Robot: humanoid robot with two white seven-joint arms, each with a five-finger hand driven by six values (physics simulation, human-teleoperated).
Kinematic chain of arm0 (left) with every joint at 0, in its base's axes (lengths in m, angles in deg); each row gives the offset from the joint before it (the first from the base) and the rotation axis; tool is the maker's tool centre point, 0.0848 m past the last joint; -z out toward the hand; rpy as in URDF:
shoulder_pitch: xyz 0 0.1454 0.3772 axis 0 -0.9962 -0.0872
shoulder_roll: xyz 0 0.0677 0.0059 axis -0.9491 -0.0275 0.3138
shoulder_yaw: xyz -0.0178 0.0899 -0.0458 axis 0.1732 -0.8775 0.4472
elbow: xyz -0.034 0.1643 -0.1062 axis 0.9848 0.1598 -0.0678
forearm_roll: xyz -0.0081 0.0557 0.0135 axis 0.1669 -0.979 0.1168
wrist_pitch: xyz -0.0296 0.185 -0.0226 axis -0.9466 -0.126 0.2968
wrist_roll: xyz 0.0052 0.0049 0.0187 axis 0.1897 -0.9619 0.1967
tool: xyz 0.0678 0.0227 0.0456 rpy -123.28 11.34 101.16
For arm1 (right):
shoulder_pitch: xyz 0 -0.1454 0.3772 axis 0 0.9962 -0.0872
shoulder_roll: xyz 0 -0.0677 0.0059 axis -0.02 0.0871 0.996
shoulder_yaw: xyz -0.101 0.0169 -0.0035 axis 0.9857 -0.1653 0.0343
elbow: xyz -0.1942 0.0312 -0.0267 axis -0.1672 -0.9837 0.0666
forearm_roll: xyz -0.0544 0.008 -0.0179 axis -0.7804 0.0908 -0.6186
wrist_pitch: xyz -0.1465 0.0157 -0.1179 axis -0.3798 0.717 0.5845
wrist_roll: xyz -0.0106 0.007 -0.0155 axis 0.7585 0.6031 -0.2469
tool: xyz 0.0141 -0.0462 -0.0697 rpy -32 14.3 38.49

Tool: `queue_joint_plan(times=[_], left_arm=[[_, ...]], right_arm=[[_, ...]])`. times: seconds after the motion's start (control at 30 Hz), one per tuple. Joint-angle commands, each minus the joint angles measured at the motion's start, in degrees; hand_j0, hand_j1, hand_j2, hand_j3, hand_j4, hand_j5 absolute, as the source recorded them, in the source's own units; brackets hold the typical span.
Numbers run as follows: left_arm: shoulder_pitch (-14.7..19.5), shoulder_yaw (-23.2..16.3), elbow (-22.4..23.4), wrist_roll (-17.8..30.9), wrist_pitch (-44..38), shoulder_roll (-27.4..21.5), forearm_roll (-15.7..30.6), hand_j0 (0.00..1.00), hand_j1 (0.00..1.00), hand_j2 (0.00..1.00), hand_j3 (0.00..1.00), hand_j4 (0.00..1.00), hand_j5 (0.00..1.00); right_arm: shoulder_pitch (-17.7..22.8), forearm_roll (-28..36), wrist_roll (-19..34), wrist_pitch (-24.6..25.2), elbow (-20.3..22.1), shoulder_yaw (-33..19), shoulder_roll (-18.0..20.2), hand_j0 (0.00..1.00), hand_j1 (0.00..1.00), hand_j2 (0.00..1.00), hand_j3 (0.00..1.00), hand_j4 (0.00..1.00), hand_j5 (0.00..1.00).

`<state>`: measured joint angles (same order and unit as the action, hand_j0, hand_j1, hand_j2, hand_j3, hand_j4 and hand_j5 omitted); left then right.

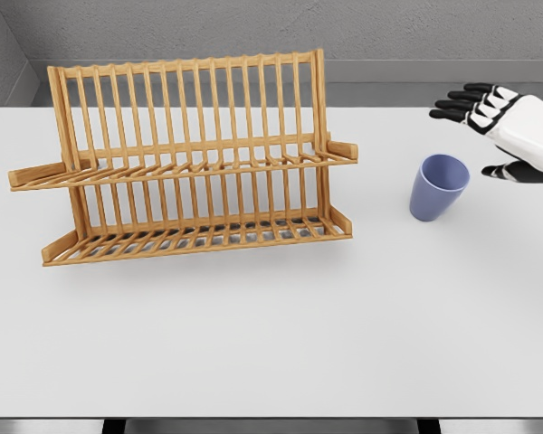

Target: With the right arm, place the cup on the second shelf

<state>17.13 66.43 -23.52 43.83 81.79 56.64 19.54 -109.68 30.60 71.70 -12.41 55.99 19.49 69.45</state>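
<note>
A white table [271, 344] fills most of the view. On its left half stands a wooden rack [190, 163] with two slatted shelves, one low and one higher. To the right of the rack, well apart from it, a blue cup [439, 186] stands upright on the table, mouth up. Further right of the cup, the right hand [507, 127] hovers with its dark fingers [462, 102] spread apart, holding nothing; it seems not to touch the cup.
</note>
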Motion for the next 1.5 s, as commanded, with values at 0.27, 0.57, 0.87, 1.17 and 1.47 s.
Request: queue_joint_plan(times=[0.27,0.57,0.87,1.17,1.47], left_arm=[[0.0,0.0,0.0,0.0,0.0,0.0,0.0,1.0,1.0,1.0,1.0,1.0,1.0],[0.0,0.0,0.0,0.0,0.0,0.0,0.0,1.0,1.0,1.0,1.0,1.0,1.0],[0.0,0.0,0.0,0.0,0.0,0.0,0.0,1.0,1.0,1.0,1.0,1.0,1.0],[0.0,0.0,0.0,0.0,0.0,0.0,0.0,1.0,1.0,1.0,1.0,1.0,1.0],[0.0,0.0,0.0,0.0,0.0,0.0,0.0,1.0,1.0,1.0,1.0,1.0,1.0]], right_arm=[[-6.2,0.6,26.0,0.0,-5.0,0.2,-0.3,1.0,1.0,1.0,1.0,1.0,1.0],[-21.8,0.7,32.4,0.0,-14.9,17.5,-6.6,1.0,1.0,1.0,1.0,1.0,1.0],[-25.1,0.3,32.4,0.0,-18.2,20.3,-9.4,1.0,1.0,1.0,1.0,1.0,1.0],[-26.6,0.3,32.4,0.0,-22.1,22.8,-11.1,1.0,1.0,1.0,1.0,1.0,1.0],[-28.6,0.3,32.4,0.0,-23.5,24.4,-12.5,1.0,1.0,1.0,1.0,1.0,1.0]])
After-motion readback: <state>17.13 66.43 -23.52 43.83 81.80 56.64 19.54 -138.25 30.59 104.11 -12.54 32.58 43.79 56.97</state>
